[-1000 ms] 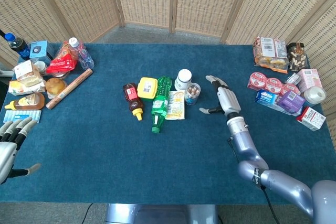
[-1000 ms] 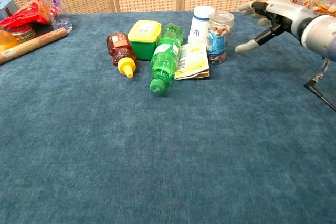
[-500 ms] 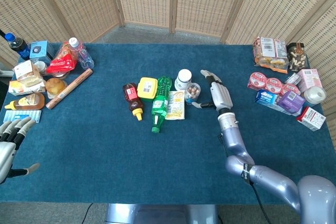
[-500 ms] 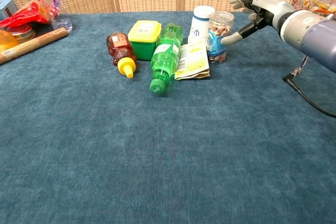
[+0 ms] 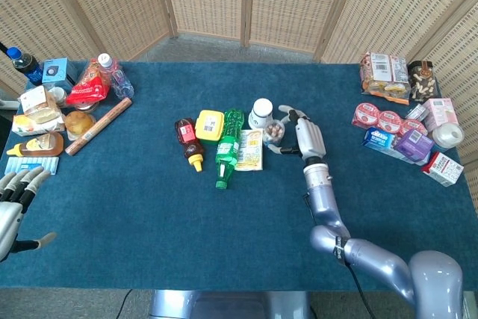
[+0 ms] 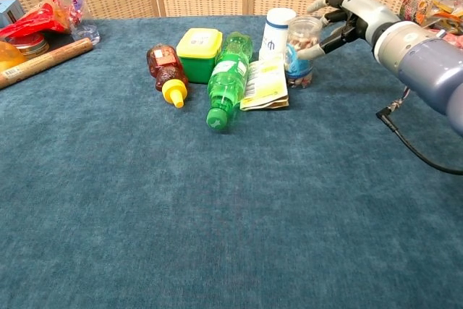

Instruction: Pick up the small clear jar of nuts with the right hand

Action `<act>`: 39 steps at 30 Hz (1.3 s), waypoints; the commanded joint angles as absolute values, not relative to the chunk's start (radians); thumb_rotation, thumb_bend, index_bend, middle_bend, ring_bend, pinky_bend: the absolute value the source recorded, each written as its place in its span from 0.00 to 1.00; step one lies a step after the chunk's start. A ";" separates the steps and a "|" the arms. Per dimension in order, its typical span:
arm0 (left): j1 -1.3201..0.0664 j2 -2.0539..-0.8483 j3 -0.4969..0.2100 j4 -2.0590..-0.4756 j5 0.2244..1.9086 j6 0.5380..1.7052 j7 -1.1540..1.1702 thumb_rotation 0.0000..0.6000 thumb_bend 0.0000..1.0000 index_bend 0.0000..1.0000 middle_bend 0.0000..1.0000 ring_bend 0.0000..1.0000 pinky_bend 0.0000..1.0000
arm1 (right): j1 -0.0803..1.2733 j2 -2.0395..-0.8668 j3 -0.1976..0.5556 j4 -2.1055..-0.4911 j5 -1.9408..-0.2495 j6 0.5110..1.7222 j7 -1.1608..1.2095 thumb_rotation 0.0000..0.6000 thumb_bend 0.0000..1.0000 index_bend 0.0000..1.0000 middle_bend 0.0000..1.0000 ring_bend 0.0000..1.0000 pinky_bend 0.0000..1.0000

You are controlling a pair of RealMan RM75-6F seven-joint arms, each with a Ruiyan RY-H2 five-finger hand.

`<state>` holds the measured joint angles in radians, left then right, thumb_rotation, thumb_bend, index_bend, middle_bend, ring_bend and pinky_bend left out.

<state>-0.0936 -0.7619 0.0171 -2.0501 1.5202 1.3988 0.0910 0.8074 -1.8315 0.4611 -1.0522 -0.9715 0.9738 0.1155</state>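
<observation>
Closing in from the right over the last second, the right hand (image 6: 346, 21) has travelled across the cloth and now sits against the small clear jar of nuts (image 6: 302, 50), where before it hung well apart from it. Its fingers (image 6: 312, 51) wrap the jar's front and far side, though whether they truly grip or only touch it I cannot tell. The jar stands upright on the blue table (image 6: 231, 215), just beside the white bottle (image 6: 276, 32) and touching the corner of the yellow packet (image 6: 264, 85) (the packet lies flat, half under the green bottle's label side).

From the head view the same hand (image 5: 301, 134) lies beside the jar (image 5: 274, 132), forearm running back toward the robot. To the left of the jar lie the green bottle (image 5: 228, 148) on its side, the yellow-lidded tub (image 5: 210, 125) and the brown sauce bottle (image 5: 190, 142), also on its side.

At the table's near left edge the left hand (image 5: 13, 203) hangs with fingers spread apart, holding nothing, and it has not shifted.
</observation>
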 commanded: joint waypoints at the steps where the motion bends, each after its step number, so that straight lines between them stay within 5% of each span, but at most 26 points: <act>1: -0.093 -0.761 0.017 -2.050 1.522 1.401 0.089 1.00 0.00 0.00 0.00 0.00 0.00 | 0.809 -1.851 0.467 -1.036 -0.979 0.995 0.125 1.00 0.00 0.36 0.60 0.30 0.31; 3: -0.092 -0.759 0.017 -2.051 1.524 1.403 0.088 1.00 0.00 0.00 0.00 0.00 0.00 | 0.807 -1.856 0.466 -1.033 -0.982 0.998 0.129 1.00 0.00 0.47 0.65 0.34 0.32; 8: -0.090 -0.757 0.019 -2.052 1.529 1.406 0.085 1.00 0.00 0.00 0.00 0.00 0.00 | 0.792 -1.849 0.465 -1.051 -0.998 1.020 0.142 1.00 0.00 0.56 0.71 0.37 0.32; 28: -0.098 -0.761 0.025 -2.060 1.555 1.395 0.080 1.00 0.00 0.00 0.00 0.00 0.00 | 0.671 -1.607 0.507 -1.526 -1.044 1.213 0.023 1.00 0.00 0.57 0.71 0.37 0.32; 39: -0.096 -0.756 0.028 -2.064 1.569 1.402 0.074 1.00 0.00 0.00 0.00 0.00 0.00 | 0.605 -1.543 0.460 -1.656 -1.066 1.280 -0.011 1.00 0.00 0.57 0.71 0.37 0.32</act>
<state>-0.0956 -0.7563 0.0279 -2.0637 1.5693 1.4015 0.0743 0.6083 -1.5464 0.4641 -1.6525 -1.0625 1.2769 -0.0096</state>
